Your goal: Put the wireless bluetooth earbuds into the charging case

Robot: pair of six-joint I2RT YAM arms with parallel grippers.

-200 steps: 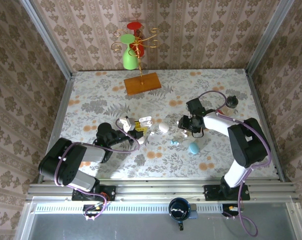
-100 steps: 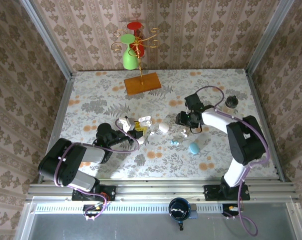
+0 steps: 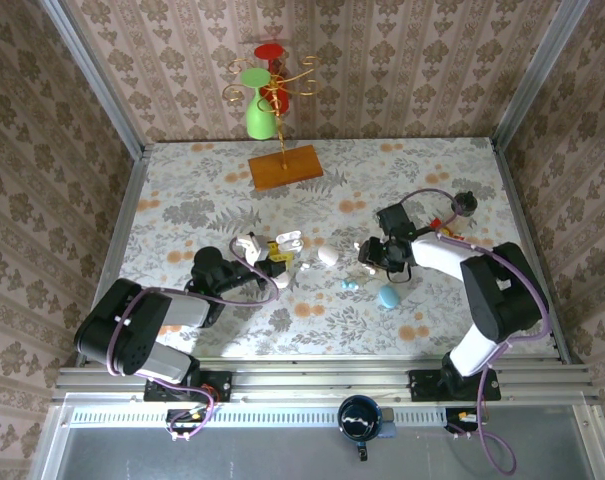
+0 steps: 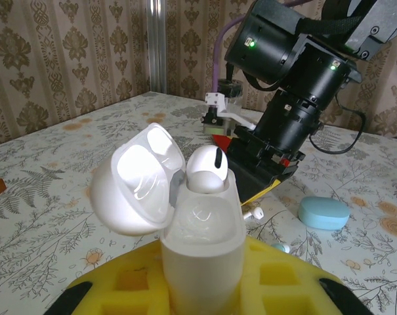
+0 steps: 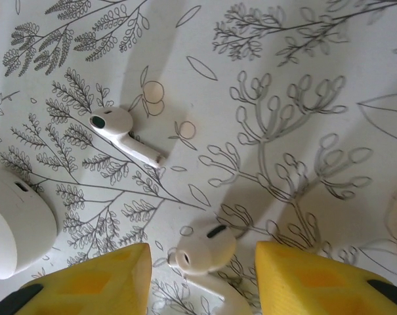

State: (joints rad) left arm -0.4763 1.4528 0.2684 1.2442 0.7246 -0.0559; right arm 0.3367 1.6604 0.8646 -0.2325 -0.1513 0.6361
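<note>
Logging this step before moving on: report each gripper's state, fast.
Left gripper: closed on the open white charging case with a seated earbud.
Right gripper: open, straddling a loose white earbud on the table, holding nothing.

White case (image 5: 18,226) lies just beside fingers (image 5: 93,279) straddling an earbud (image 5: 205,249).

Table top, floral print cloth.
On the table (image 3: 182,190): wooden stand base (image 3: 285,167) far middle, small dark pot (image 3: 465,203) far right. Mid-table: closed white case (image 3: 328,256), just beside it a white earbud (image 5: 123,130) and a second white earbud (image 5: 205,252), apart. Nearer: pale blue earbuds (image 3: 350,286), pale blue case (image 3: 388,296).
</note>
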